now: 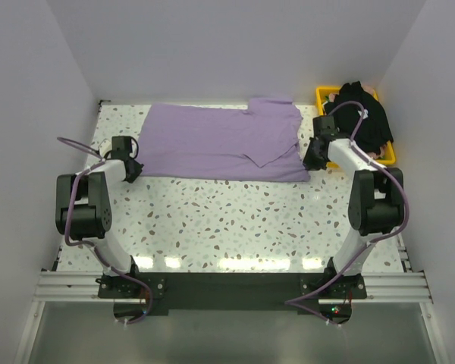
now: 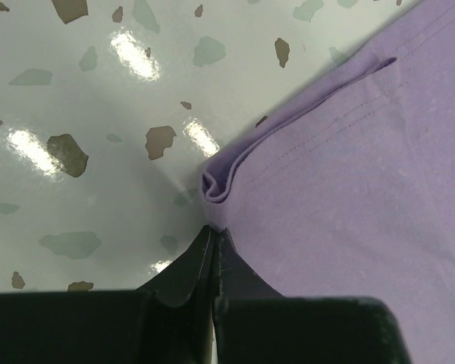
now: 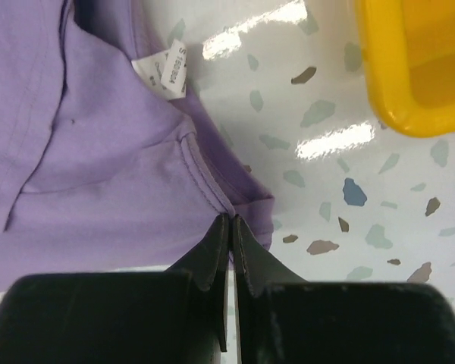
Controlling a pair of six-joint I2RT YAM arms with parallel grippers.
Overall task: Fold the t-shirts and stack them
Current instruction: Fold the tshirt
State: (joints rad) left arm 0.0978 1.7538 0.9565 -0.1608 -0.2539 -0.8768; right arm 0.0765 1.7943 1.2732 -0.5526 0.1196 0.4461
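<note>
left claw [image 2: 214,231], right claw [image 3: 231,220]: clenched on lavender shirt [image 1: 212,140] corners | black shirt [image 1: 368,114] bunched, basket [image 1: 322,94] partly hidden

Top view overlooks the whole table [image 1: 235,220]; wrist views peer closely down at corners of the lavender shirt [image 1: 220,144].

Far strip: a flat lavender-purple cloth t-shirt [image 1: 212,140] covers it, lying low.
Near strip: the speckled white terrazzo tabletop [image 1: 235,220] is bare from the arm bases to that shirt's near edge.
Far right corner: a yellow plastic basket [image 1: 321,94], heaped with a black cloth t-shirt [image 1: 364,121], stands close beside the right arm.
Sides: pale grey walls [image 1: 30,91] hem the table.
</note>
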